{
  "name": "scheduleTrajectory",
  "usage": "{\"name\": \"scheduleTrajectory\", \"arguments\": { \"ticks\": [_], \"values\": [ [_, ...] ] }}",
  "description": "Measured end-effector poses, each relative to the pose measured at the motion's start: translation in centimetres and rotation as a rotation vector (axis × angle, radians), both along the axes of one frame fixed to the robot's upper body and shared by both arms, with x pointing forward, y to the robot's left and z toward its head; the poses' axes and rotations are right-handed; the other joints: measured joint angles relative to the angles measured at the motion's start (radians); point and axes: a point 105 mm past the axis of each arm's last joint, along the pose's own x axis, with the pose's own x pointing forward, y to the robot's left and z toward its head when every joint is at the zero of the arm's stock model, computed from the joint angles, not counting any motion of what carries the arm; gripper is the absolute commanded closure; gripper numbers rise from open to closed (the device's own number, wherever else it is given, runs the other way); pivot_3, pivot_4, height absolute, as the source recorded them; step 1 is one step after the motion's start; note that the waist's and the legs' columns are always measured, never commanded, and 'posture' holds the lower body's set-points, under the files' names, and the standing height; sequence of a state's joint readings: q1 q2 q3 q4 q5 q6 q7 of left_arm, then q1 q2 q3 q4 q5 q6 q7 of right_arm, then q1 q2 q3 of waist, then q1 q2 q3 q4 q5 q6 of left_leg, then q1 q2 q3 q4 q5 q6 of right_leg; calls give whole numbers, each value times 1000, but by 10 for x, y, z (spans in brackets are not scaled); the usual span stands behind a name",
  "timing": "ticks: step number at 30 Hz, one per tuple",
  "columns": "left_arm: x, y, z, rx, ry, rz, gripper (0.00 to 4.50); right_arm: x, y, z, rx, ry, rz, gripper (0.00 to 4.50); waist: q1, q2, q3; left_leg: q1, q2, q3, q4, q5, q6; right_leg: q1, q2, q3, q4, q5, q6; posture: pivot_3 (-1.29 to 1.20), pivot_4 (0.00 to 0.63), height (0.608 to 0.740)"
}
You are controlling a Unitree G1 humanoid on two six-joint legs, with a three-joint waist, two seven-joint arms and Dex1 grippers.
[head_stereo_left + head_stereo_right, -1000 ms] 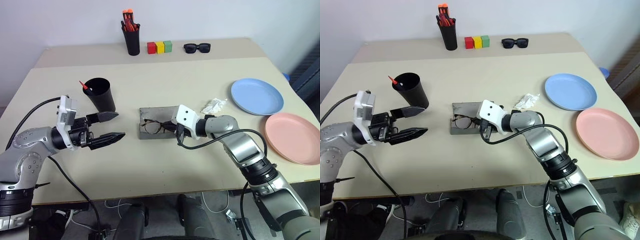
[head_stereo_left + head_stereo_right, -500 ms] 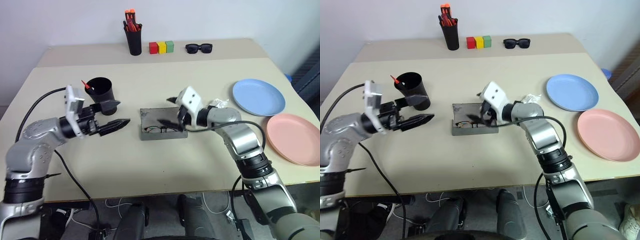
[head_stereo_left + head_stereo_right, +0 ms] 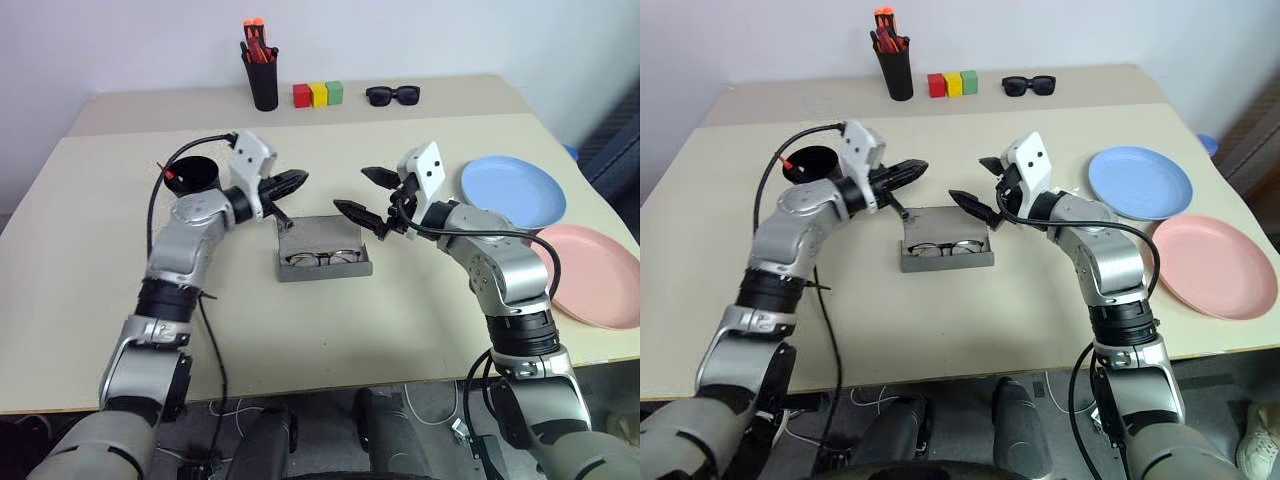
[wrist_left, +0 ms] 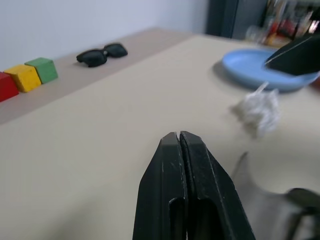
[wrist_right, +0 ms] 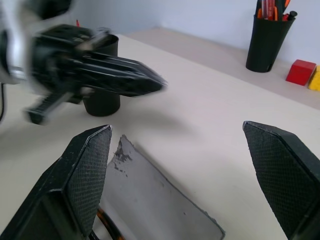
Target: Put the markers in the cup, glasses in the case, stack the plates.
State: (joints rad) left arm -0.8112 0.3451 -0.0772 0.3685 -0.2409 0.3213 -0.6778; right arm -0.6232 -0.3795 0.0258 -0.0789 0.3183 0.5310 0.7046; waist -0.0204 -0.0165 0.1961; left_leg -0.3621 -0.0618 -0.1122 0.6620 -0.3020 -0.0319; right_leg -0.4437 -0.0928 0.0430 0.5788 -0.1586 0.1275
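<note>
Nearest you, the grey glasses case (image 3: 323, 254) lies open on the table (image 3: 300, 330), and you can see the wire-frame glasses (image 3: 322, 259) resting inside it along its near edge. Just above the case's far side, your 2 grippers face each other. The left gripper (image 3: 297, 179) has its 2 fingers pressed together on nothing, pointing toward the right one above the case's far left corner. The right gripper (image 3: 363, 195) has its fingers spread wide and empty, above the case's far right corner. To your left, behind the left gripper, the wide black cup (image 3: 195, 177) stands upright with a red-tipped marker (image 3: 171, 173) poking over its rim. To your right, the pink plate (image 3: 591, 275) and the light blue plate (image 3: 513, 192) lie side by side, unstacked. A crumpled white scrap (image 4: 258, 111) lies near the blue plate. Along the far edge you have the pen holder (image 3: 263, 75), 3 coloured blocks (image 3: 318, 94) and black sunglasses (image 3: 392, 95).
</note>
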Motion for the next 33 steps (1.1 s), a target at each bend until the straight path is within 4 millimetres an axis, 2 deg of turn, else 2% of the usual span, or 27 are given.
{"name": "scheduleTrajectory", "arguments": {
  "ticks": [5, 12, 15, 21, 28, 33],
  "values": [
    [14, 0, -29, 113, 103, 42, 4455, -3, -4, -6, -7, 9, -16, 227, 4, 0, 0, -1, 0, 0, 0, 0, 0, 0, 0, 0, 0, 0, 0, 0, 150, 740],
    [20, -4, -40, 129, 230, 29, 4455, -7, -6, -6, -18, -9, -32, 227, 3, 0, 0, -1, 0, 0, 1, 0, 0, 0, 0, 0, 0, 0, 0, 0, 150, 740],
    [13, -6, -44, 125, 312, -18, 4455, -7, -7, -6, -19, -9, -42, 227, 1, 0, 0, -1, 0, 0, 1, 0, 0, 0, 0, 0, 0, 0, 0, 0, 150, 740],
    [-4, -7, -36, 119, 398, -108, 4455, -7, -9, -6, -24, -13, -51, 227, 1, 0, 0, -1, 0, 0, 1, 0, 0, 0, 0, 0, 0, 0, 0, 0, 150, 740],
    [-27, -8, -36, 122, 389, -181, 4455, -7, -12, -6, -32, -14, -60, 227, 2, 0, 0, 0, 0, -1, 1, 0, 0, 0, 0, 0, 1, 0, 0, 0, 150, 740],
    [-36, -9, -37, 119, 379, -193, 4455, -6, -13, -6, -38, -14, -67, 227, 3, 0, 0, 1, 0, -1, 1, 0, 0, 1, 0, 0, 1, 0, 0, 0, 150, 740]
  ]
}}
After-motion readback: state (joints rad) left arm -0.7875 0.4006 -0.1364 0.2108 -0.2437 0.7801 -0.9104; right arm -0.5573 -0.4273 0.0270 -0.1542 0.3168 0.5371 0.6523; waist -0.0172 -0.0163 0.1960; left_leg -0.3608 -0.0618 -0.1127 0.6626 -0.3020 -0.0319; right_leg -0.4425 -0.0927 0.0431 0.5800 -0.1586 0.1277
